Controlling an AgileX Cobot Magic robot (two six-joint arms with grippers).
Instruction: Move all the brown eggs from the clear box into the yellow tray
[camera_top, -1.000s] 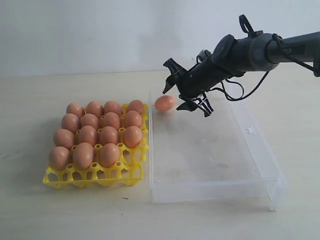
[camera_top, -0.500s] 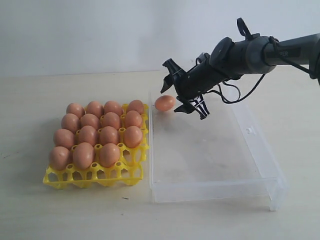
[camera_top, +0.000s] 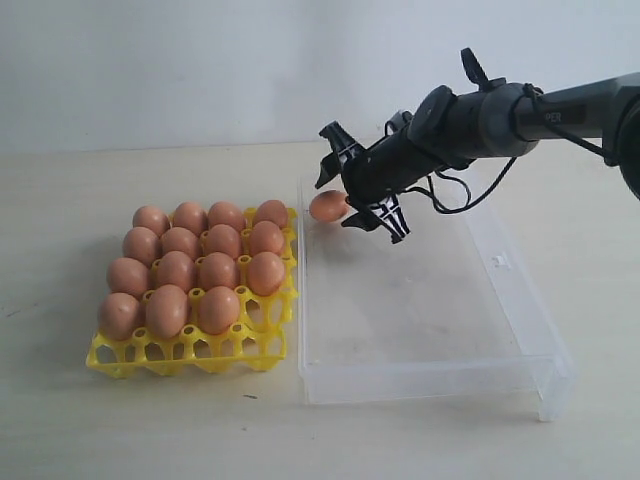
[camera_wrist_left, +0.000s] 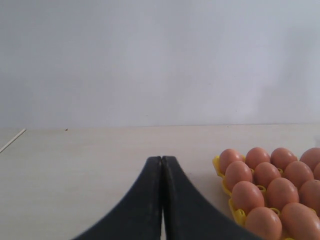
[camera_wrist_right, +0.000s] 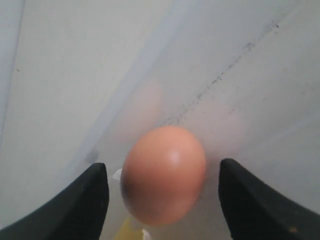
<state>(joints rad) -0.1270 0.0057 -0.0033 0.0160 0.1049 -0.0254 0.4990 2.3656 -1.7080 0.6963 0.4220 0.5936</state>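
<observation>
One brown egg (camera_top: 328, 205) lies in the far left corner of the clear box (camera_top: 430, 375). My right gripper (camera_top: 352, 196) is open, its two black fingers on either side of that egg (camera_wrist_right: 164, 174) with gaps on both sides. The yellow tray (camera_top: 190, 350) stands left of the box and holds several brown eggs (camera_top: 180, 270); its front row of cups is bare. My left gripper (camera_wrist_left: 162, 159) is shut, with nothing between its fingers, above the table; the tray's eggs (camera_wrist_left: 270, 185) show beside it in the left wrist view.
The pale table (camera_top: 60, 220) runs around the tray and the box. The right arm (camera_top: 500, 115) reaches in from the right, above the box's far wall. A cable (camera_top: 470, 190) hangs under the arm.
My right gripper has moved left toward the egg in the box, and its fingers now stand on either side of it. The egg and the tray have not moved.
</observation>
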